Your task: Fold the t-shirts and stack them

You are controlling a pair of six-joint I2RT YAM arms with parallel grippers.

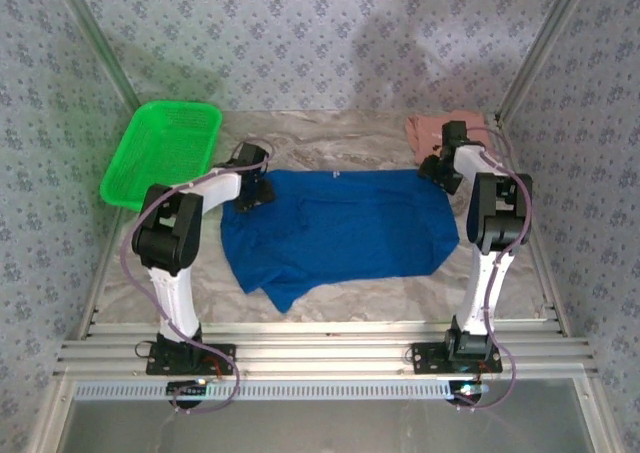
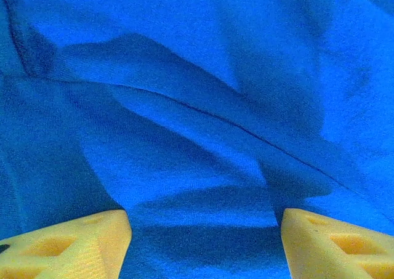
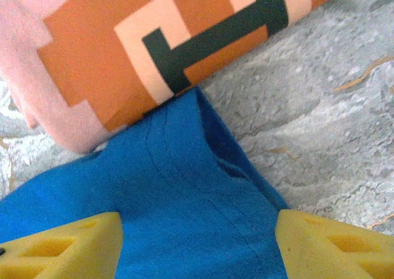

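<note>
While left gripper (image 2: 206, 245), right gripper (image 3: 197, 245) gape empty: one blue shirt (image 1: 340, 223), one pink shirt (image 1: 428, 129).

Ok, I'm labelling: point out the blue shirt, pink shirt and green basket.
blue shirt (image 1: 350, 223), top view, mid-body.
pink shirt (image 3: 80, 51), right wrist view, orange print.
green basket (image 1: 165, 153), top view, mesh floor.

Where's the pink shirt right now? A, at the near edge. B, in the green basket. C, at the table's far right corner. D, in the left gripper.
C: the pink shirt lies at the far right corner, just beyond the blue shirt, across from the green basket.
</note>
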